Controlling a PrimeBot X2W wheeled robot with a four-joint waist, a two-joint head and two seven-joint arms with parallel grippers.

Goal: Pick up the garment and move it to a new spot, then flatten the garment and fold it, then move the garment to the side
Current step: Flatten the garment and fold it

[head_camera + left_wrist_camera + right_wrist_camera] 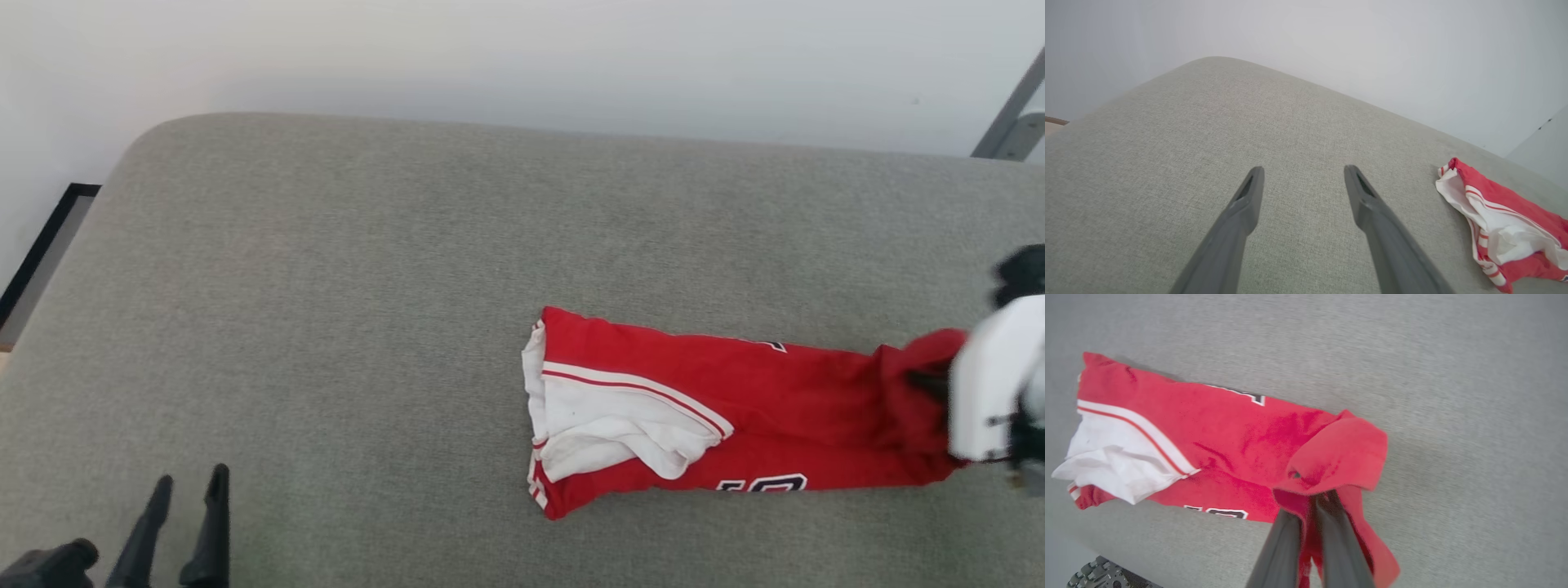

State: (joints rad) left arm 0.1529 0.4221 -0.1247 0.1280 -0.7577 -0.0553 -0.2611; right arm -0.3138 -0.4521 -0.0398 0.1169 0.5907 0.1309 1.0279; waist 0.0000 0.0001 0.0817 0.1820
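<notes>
The garment [735, 408] is a red shirt with white sleeves and black lettering, lying in a long folded band on the grey padded surface [367, 310], right of centre. Its right end is bunched and lifted. My right gripper [1310, 498] is shut on that red end, its fingertips buried in the cloth; in the head view its white wrist [988, 392] covers the spot. The garment [1188, 445] stretches away to the left in the right wrist view. My left gripper [189, 482] stands open at the lower left, nothing between its fingers, well apart from the garment [1502, 228].
A pale wall [522, 57] runs behind the padded surface. A dark-framed strip of floor [41, 253] lies past the surface's left edge. A grey metal strut [1012, 122] leans at the upper right.
</notes>
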